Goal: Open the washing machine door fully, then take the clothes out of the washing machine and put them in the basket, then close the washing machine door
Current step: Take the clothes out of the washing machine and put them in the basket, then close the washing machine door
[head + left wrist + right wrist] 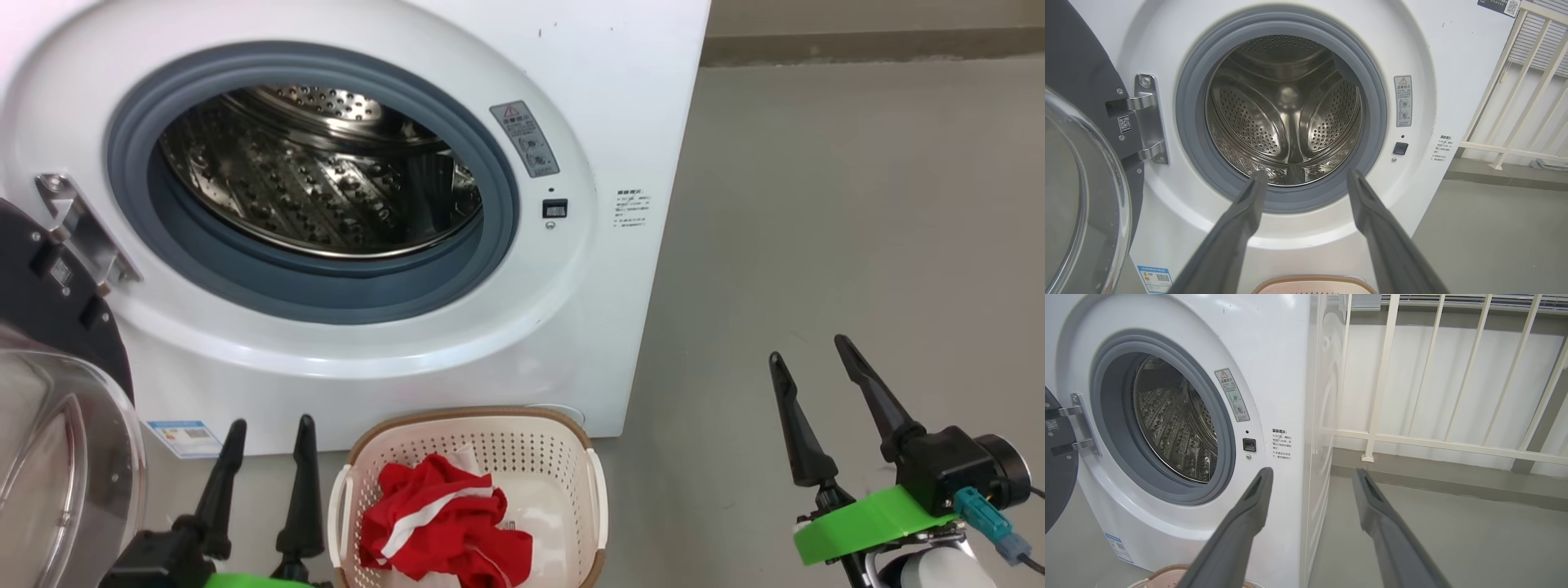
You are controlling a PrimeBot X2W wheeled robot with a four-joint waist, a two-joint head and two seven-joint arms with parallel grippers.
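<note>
Left fingers and right fingers gape empty; door (edge cropped) stands open.

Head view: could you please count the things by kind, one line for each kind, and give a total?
Washing machine: 1
Washing machine door: 1, open
Basket: 1
Heap of red clothes: 1; garments in it cannot be counted
Tools: 2, left tool and right tool, both open
Total: 6
</note>
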